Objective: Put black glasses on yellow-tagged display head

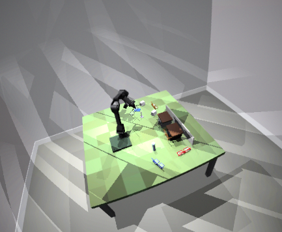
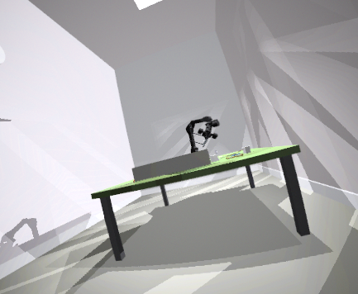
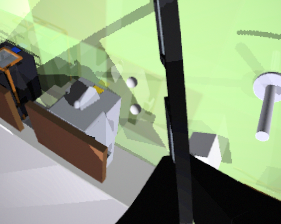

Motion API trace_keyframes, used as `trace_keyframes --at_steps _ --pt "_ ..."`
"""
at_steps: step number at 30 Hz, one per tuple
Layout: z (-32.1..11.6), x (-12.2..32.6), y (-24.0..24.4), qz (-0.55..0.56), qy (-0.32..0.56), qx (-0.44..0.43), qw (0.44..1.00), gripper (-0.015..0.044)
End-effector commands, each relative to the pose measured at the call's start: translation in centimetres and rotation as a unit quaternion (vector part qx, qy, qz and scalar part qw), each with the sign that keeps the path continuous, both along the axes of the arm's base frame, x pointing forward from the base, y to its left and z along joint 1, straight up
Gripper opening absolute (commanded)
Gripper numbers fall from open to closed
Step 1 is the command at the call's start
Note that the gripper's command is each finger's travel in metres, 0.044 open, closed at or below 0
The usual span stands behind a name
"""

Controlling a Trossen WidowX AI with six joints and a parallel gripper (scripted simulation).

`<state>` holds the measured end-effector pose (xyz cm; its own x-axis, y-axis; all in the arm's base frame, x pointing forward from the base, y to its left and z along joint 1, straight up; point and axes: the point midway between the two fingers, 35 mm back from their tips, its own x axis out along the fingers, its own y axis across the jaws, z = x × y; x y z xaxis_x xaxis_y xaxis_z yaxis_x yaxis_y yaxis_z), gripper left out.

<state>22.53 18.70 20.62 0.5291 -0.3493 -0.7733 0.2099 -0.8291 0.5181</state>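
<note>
the gripper (image 1: 133,107) (image 2: 206,138) (image 3: 176,163) is pinching the black glasses (image 3: 175,95), holding them above the green table (image 1: 139,176) (image 2: 231,164), away from the grey display head (image 3: 108,107) with the yellow tag (image 3: 98,90). a brown board (image 3: 68,142) is standing close by that head, and a dark head (image 3: 26,70) with orange-framed glasses (image 3: 6,58) is standing beyond. the wrist view is showing the tag; the top view is showing red glasses (image 1: 183,151) and blue glasses (image 1: 158,163) lying apart.
</note>
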Motion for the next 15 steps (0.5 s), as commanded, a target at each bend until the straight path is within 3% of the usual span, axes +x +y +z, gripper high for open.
trace_keyframes --at_steps 1,15 --pt "-0.5 0.2 -0.6 -0.065 -0.012 0.039 0.997 0.0000" --pt "-1.5 1.1 -2.6 -0.308 -0.071 0.173 0.933 0.0000"
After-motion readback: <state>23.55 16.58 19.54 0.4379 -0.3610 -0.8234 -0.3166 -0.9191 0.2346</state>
